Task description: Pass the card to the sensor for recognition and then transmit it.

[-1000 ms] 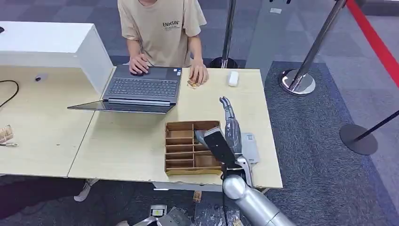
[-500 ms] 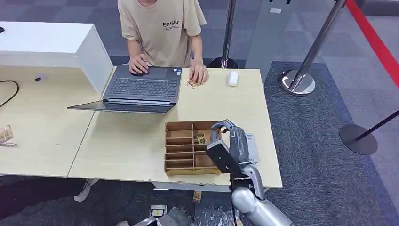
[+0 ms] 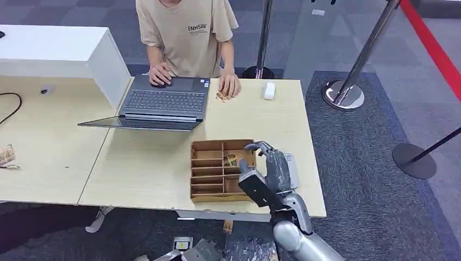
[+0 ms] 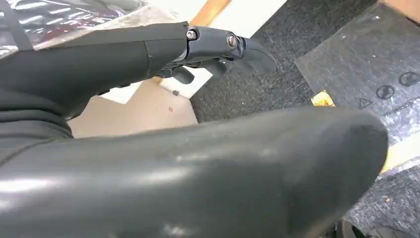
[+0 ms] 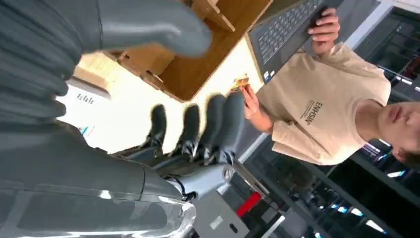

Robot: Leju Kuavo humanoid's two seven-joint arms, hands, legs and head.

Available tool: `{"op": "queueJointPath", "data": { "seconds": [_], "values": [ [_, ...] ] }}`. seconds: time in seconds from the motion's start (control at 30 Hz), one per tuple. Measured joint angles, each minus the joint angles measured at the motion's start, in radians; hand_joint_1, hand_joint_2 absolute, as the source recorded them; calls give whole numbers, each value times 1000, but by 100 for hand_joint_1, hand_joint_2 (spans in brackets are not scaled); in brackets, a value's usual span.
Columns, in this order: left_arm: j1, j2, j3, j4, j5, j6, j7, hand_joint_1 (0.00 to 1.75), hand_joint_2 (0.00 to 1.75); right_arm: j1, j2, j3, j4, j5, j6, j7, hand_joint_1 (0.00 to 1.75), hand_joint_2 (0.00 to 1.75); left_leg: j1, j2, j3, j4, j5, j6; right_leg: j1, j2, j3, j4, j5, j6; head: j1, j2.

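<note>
right arm raised, bent | right hand (image 3: 270,163) fingers curled, holding nothing | left hand (image 4: 163,54) fingers extended, empty

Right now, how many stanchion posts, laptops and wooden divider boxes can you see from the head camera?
Stanchion posts: 3
Laptops: 1
Wooden divider boxes: 1
Total: 5
</note>
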Motion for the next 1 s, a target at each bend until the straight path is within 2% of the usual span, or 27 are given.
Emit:
{"op": "queueJointPath", "data": {
  "seconds": [0.1,0.27,0.57,0.7,0.83,1.0],
  "values": [
    [0,0,-1,0,-8,2,-6,0,0,0,-3,13,20,27,0,4,5,175,0,0,0,0,0,0,0,0,0,0,0,0,0,0],
    [-1,0,-3,0,-10,0,-13,0,0,-2,-8,34,65,63,-4,16,14,175,0,0,0,0,0,0,0,0,0,0,0,0,0,0],
    [-2,0,-18,0,-16,0,-23,0,0,-7,-12,68,135,72,-11,17,19,175,0,0,-1,0,0,0,0,0,0,0,0,0,0,0],
    [-4,0,-25,0,-22,21,-3,0,0,-9,-15,79,158,82,-18,21,23,175,0,0,-1,0,0,0,0,0,0,0,0,0,0,0],
    [-5,0,-26,0,-27,5,-31,0,0,-12,-15,88,171,88,-27,29,26,175,0,0,-1,0,0,0,0,0,0,0,0,0,0,0],
    [-5,0,-28,0,-31,0,-37,0,0,-20,-13,97,190,100,-41,39,28,175,0,0,-1,0,0,0,0,0,0,0,0,0,0,0]
  ]
}}
